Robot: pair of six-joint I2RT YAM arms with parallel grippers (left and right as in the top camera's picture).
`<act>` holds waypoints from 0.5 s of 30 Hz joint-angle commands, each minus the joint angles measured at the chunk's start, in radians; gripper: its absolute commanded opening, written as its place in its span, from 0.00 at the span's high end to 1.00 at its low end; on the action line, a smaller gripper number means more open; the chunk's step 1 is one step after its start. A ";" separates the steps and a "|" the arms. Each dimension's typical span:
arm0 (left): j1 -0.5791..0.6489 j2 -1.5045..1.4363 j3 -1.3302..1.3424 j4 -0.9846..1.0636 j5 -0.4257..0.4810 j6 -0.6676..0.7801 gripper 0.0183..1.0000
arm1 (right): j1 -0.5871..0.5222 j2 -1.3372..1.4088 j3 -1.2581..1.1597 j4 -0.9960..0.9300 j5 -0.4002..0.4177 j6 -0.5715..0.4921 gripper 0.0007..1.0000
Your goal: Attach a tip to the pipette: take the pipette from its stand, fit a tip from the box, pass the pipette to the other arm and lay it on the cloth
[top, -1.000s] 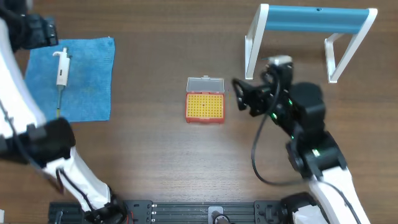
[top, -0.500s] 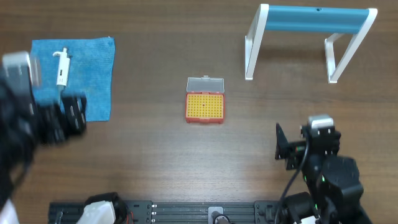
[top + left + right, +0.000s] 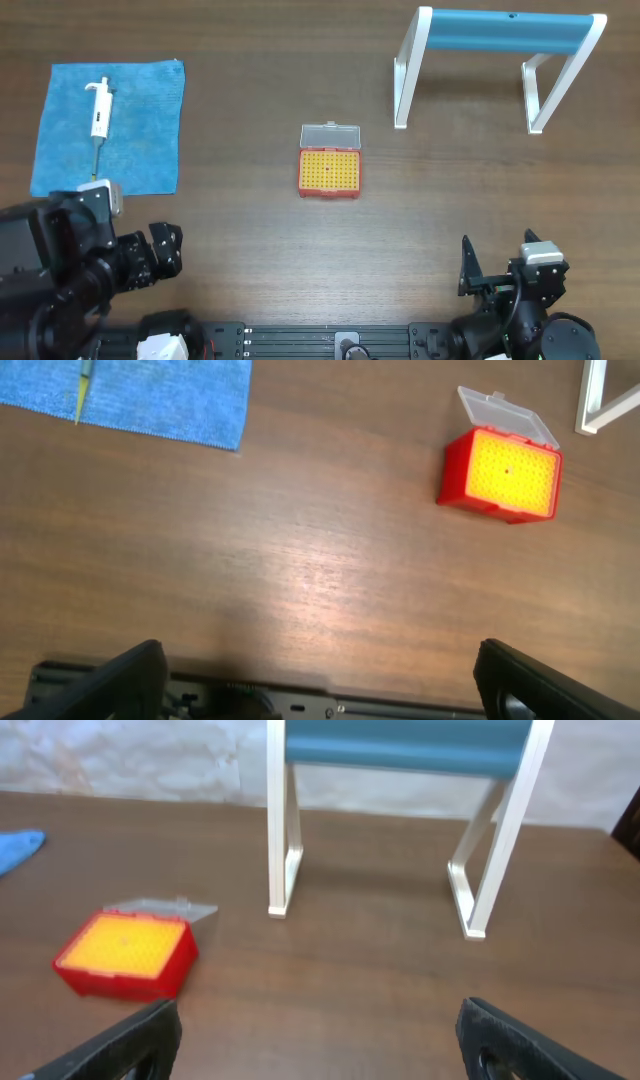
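Lying on the fuzzy blue cloth (image 3: pixel 145 120), top view: white plastic pipette (image 3: pixel 99 110). Left wrist: slim yellow tip (image 3: pixel 82 388) cut off; left end effector (image 3: pixel 325 685) wide. Right wrist: right end effector (image 3: pixel 315 1040) wide; glossy red tip box (image 3: pixel 125 955).

It looks like a laboratory bench. On the dark wood-grain counter (image 3: pixel 240 240) sit a white handheld pipette (image 3: pixel 98 108) on a blue cloth (image 3: pixel 145 130) at the upper left, a red box of yellow pipette tips (image 3: pixel 329 173) at centre, and a white-legged stand (image 3: pixel 505 32) with a blue crossbar at upper right.
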 commanded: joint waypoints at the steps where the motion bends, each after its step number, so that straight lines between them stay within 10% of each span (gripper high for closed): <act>1: -0.005 0.024 -0.011 0.010 0.011 -0.011 0.01 | 0.001 0.008 -0.004 -0.011 0.010 0.021 0.10; 15: -0.013 -0.008 -0.035 0.014 -0.032 0.000 0.01 | 0.001 0.008 -0.004 -0.111 0.010 0.021 0.10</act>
